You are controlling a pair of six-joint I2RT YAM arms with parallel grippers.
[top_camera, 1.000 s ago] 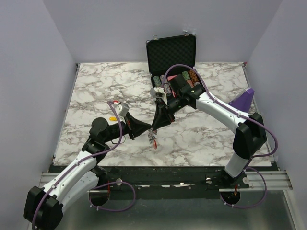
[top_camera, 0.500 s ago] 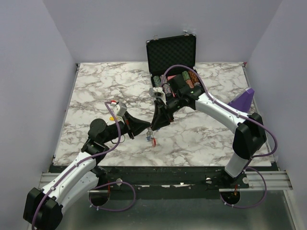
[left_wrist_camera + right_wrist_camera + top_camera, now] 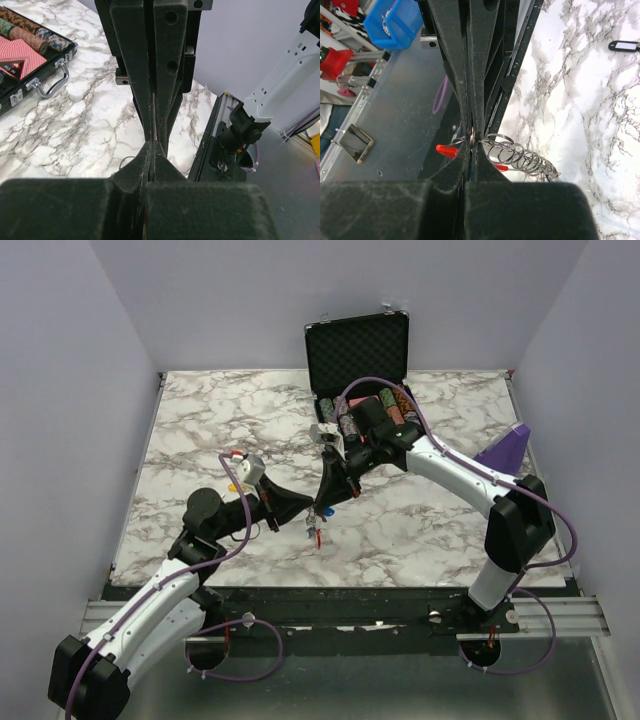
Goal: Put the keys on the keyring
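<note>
My left gripper point(image 3: 303, 508) and right gripper point(image 3: 322, 506) meet tip to tip above the front middle of the marble table point(image 3: 200, 430). Both are shut. The red and silver keyring point(image 3: 446, 149) sticks out on either side of the right gripper point(image 3: 472, 142). Several silver key rings point(image 3: 522, 156) are strung on it, and the bundle hangs below the tips in the top view point(image 3: 316, 530). A ring and a blue sliver show between the right fingers. The left gripper point(image 3: 151, 145) pinches a thin red edge. A dark-tagged key point(image 3: 624, 45) lies loose on the marble.
An open black case point(image 3: 357, 350) with poker chips and cards stands at the back middle, also in the left wrist view point(image 3: 30, 50). A purple object point(image 3: 508, 448) sits at the right edge. The table's front rail point(image 3: 350, 605) runs well in front of the grippers.
Both grippers have shifted slightly left together, still tip to tip, and the hanging bundle of keys has moved with them. The right gripper has closed.
</note>
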